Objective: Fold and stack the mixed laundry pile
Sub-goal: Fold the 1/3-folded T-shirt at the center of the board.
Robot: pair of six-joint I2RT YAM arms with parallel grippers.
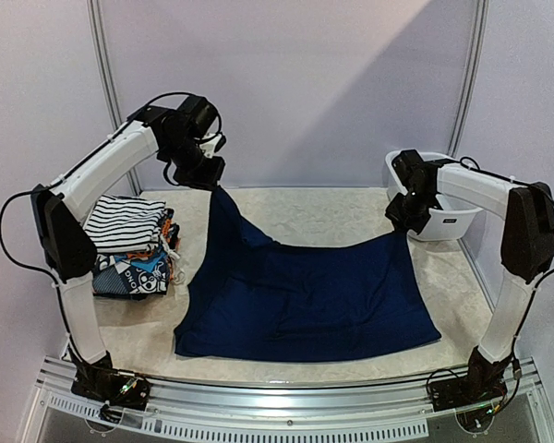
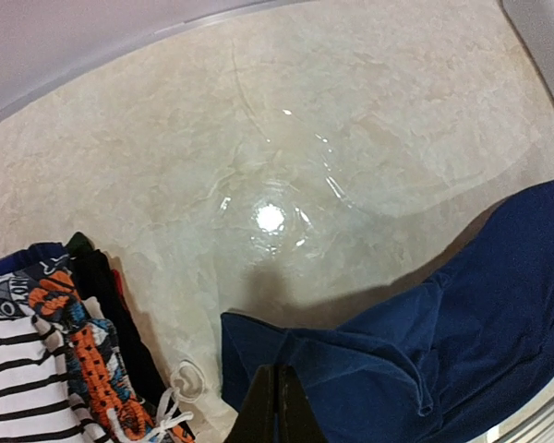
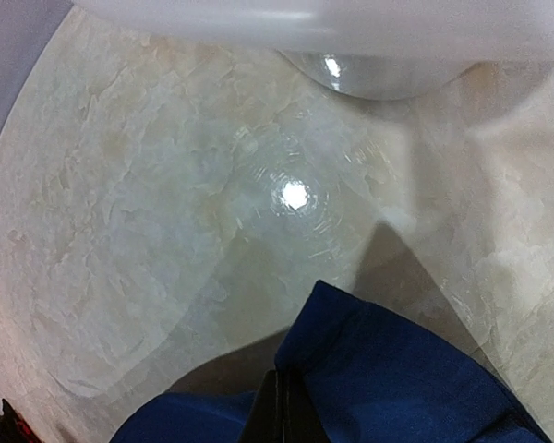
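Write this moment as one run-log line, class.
left gripper: shut on navy garment corner, held high | right gripper: shut on other corner | rest of garment: spread on table | folded stack: at left

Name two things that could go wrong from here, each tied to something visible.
1. The left claw holds its corner of the navy garment higher than the right claw, so the fold may land skewed.
2. The folded stack sits close beside the garment's left edge; dragging the cloth could topple it.

The left arm [image 1: 106, 161] and right arm [image 1: 475, 187] share white links, black joints, thin black cables.
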